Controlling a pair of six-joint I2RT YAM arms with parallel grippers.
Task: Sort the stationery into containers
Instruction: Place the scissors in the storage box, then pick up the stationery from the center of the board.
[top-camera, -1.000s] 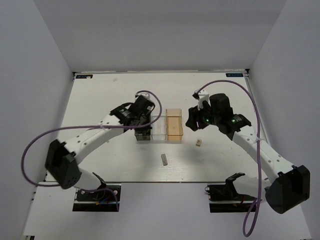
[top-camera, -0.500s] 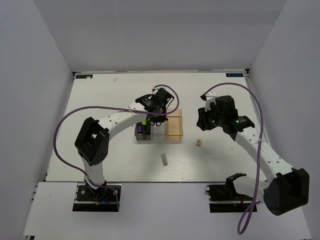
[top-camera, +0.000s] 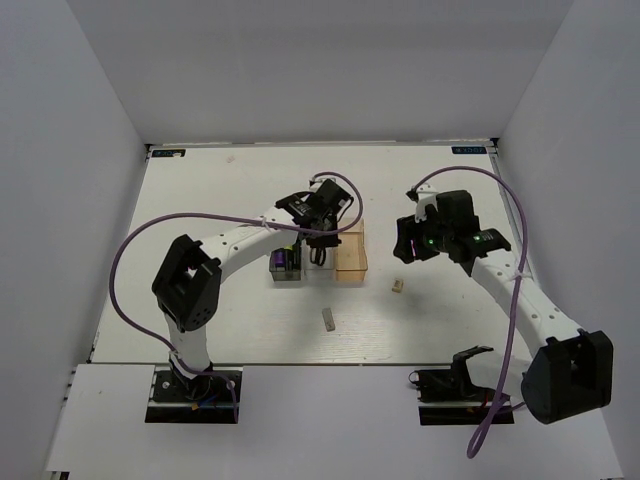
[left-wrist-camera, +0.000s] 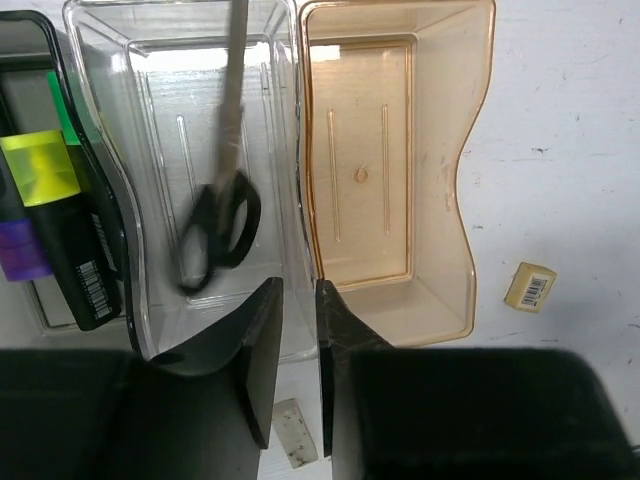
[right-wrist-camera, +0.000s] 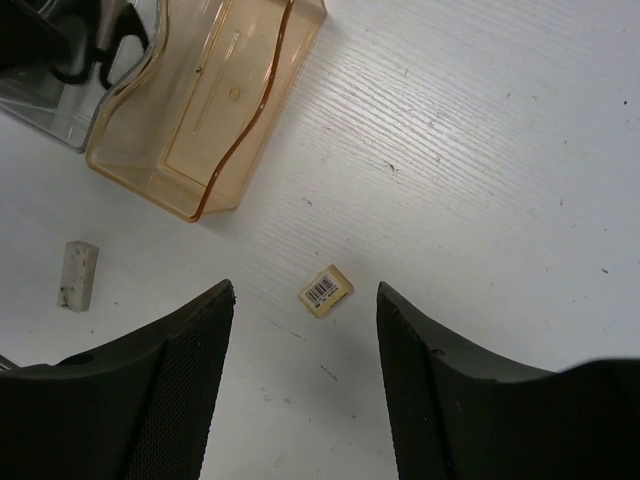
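3 bins (left-wrist-camera: 360, 120) — 3 highlighters (left-wrist-camera: 40, 167), 2 erasers (left-wrist-camera: 529, 287) — 1 scissors (left-wrist-camera: 218, 222)

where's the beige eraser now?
In the top view, the beige eraser lies on the table just right of the near end of the orange bin, not touching it; the grey eraser sits further left.

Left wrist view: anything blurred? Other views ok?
Left wrist view: scissors smeared by motion in the clear bin; orange bin sharp. Right wrist view: crisp, beige eraser barcode visible. Top view: even light, soft shadows.
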